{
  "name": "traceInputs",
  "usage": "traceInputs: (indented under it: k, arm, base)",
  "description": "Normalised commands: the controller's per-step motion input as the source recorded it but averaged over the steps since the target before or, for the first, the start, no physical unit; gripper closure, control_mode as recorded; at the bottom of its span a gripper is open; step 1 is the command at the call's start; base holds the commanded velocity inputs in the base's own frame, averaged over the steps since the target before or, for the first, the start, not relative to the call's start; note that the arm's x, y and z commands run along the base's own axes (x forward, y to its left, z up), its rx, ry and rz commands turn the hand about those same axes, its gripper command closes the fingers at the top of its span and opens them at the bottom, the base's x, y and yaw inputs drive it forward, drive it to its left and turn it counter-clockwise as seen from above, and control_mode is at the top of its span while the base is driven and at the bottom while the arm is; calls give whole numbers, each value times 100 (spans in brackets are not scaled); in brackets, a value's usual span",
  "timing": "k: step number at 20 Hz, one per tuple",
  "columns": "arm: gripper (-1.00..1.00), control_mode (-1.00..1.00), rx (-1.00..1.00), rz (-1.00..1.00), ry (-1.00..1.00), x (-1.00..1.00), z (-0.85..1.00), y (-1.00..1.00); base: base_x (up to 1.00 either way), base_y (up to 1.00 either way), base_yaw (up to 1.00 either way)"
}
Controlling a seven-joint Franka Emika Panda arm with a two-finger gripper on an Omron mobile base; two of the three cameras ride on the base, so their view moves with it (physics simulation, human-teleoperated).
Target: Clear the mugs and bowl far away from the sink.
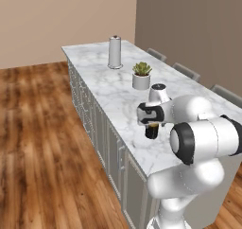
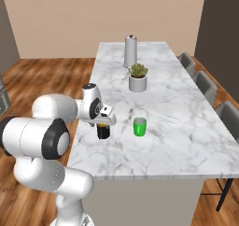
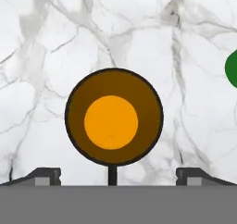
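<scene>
Two mugs stand on the marble island counter [image 2: 186, 127], and neither is in the gripper's hold. The black mug [image 3: 114, 117] sits at the centre of the hand view, seen straight down so that its orange-yellow inside shows as a bright disc within a dark ring; in the right base view it stands at centre left of the frame, directly under the hand [image 2: 103, 131]. The gripper [image 3: 118, 176] hangs just above it with its fingers spread wide, one dark tip low at the left and one low at the right of the hand view, both well clear of the mug's rim, so nothing is pinched. The green mug [image 2: 139, 127] stands just right of centre in the right base view, near the black one but apart from it, and its edge peeks in at the right border of the hand view. Further up the frame are a white plant pot [image 2: 137, 82] and a tall grey canister [image 2: 130, 51]. No sink and no bowl can be made out on this stretch of counter. By that reading both mugs seem to have been set down away from the basin, the black one apparently just let go or about to be taken; the pictures alone cannot settle which. If it is a release, what is left is to lift the hand clear and deal with the bowl, whose whereabouts cannot be told from here.
</scene>
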Motion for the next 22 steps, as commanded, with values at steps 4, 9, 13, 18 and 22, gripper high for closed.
traceInputs:
  k: [4,9,13,18,22]
  arm:
    - [-100,-100,0,0,-1,-25,42,0]
    - [-100,-100,0,0,0,-45,57,0]
    - [-100,-100,0,0,0,-75,75,0]
    - [-100,-100,0,0,-2,-55,70,22]
    - [-100,-100,2,9,-15,-54,44,29]
  base:
    - [0,0,0]
    - [0,0,0]
    - [0,0,0]
    - [0,0,0]
    - [0,0,0]
